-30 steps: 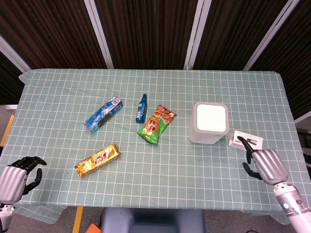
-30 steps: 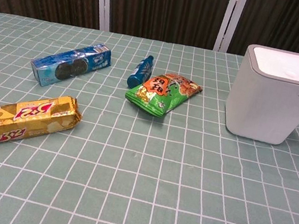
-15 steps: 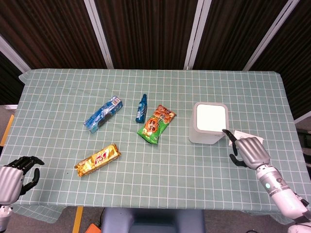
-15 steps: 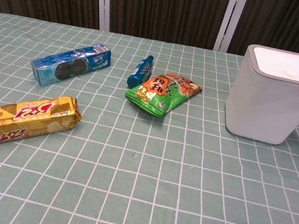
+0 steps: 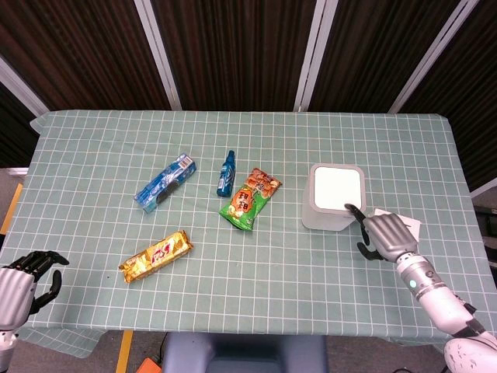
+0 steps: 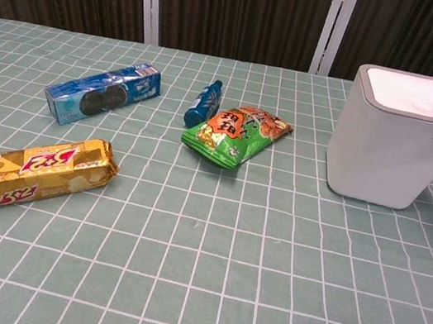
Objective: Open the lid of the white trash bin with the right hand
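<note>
Snacks [image 5: 250, 200] left of bin [image 5: 336, 197]

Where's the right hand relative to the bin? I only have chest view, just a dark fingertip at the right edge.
Observer: In head view the right hand sits beside the white trash bin, toward the bin's front right corner, one finger extended onto the lid corner.
Operator: Lid open yet?
Observer: From above the lid lies flat and closed, same as in your view.
Operator: Anything under the hand?
Observer: A white box lies on the table behind the hand, partly hidden by it.
Operator: Left hand?
Observer: The left hand is at the table's near left corner, holding nothing, far from the gold biscuit pack.
</note>
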`<state>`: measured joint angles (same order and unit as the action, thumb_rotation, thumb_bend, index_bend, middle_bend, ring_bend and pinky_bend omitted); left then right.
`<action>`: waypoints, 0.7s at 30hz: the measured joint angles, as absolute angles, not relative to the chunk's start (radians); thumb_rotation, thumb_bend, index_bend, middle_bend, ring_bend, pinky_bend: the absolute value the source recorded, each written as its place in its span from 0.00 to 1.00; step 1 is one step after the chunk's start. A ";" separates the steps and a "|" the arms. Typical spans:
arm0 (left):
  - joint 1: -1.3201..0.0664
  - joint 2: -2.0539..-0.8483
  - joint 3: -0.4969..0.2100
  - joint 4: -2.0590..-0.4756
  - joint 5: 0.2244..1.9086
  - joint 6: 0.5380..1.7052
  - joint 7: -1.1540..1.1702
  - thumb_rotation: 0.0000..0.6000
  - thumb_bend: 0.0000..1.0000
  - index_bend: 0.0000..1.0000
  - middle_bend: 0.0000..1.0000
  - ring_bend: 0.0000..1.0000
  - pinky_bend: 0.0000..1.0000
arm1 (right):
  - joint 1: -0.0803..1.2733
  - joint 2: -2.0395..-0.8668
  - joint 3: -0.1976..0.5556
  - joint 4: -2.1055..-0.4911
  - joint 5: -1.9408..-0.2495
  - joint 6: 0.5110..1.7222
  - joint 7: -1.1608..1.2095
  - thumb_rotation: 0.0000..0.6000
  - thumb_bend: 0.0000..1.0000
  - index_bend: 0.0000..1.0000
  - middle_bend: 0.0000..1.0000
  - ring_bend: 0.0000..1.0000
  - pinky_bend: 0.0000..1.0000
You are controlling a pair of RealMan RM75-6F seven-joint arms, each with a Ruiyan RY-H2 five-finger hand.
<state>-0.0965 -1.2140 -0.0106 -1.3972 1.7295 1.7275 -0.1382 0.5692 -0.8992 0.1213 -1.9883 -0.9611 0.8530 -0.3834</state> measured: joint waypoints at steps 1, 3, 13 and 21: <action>-0.097 -1.214 -0.011 -1.397 1.729 1.727 -0.139 1.00 0.59 0.47 0.47 0.43 0.61 | 0.577 -0.902 0.121 -1.988 -0.947 0.853 -0.389 1.00 0.52 0.00 0.71 0.78 0.86; -0.097 -1.214 -0.011 -1.397 1.728 1.725 -0.139 1.00 0.59 0.47 0.47 0.43 0.61 | 0.594 -0.908 0.117 -1.988 -0.924 0.855 -0.402 1.00 0.52 0.00 0.71 0.78 0.86; -0.097 -1.214 -0.012 -1.396 1.726 1.724 -0.143 1.00 0.59 0.47 0.47 0.43 0.61 | 0.623 -0.911 0.089 -1.991 -0.903 0.849 -0.404 1.00 0.52 0.00 0.71 0.78 0.86; -0.097 -1.215 -0.014 -1.395 1.727 1.727 -0.143 1.00 0.59 0.47 0.47 0.43 0.61 | 0.628 -0.913 0.070 -1.979 -0.911 0.847 -0.385 1.00 0.52 0.00 0.71 0.78 0.86</action>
<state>-0.0967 -1.2150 -0.0136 -1.3950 1.7272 1.7271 -0.1432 0.6279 -0.9125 0.0704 -1.9792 -0.9112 0.8472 -0.3853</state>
